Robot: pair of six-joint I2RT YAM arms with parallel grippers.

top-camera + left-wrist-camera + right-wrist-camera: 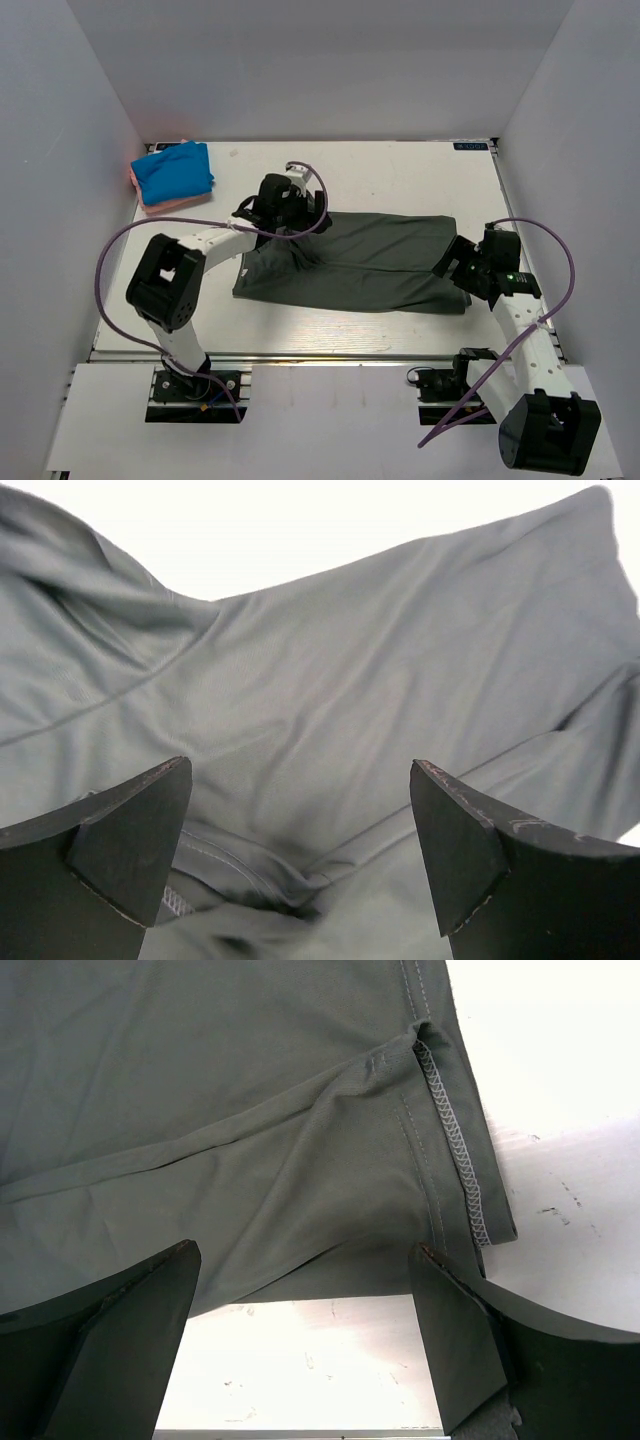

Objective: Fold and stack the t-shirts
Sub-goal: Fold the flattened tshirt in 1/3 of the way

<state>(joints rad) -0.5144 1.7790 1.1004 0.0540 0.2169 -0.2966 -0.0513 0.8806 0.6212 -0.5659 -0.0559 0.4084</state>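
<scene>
**Top view.** Large dark grey-green cloth t-shirt (360,265), laid as a long band across the middle of the white surface (400,180), creased along its length, with the left end wider than the right. In the far left corner of the surface, a bright blue folded t-shirt (172,170) stacked on a salmon-pink folded t-shirt (160,207), the latter visible only as a narrow rim along the left and near edges. Both well apart from the grey-green one. Left arm (200,250) bent over the shirt's left end, right arm (520,320) reaching to its right end. Purple cables (105,270) looping from both arms. Plain pale grey walls (60,150) on three sides.

**Left wrist view.** Left fingers (120,850), black and wedge-shaped, spread wide above rumpled grey-green cloth and clamped on nothing. A stitched seam bunched low in the gap between them. Contact with the cloth: cannot tell.

**Right wrist view.** Right fingers (470,1330) likewise wide apart and holding nothing, set either side of the shirt's near edge, with bare surface showing in the gap. Hem at the right turned back, exposing pale overlock stitching (455,1140).
</scene>
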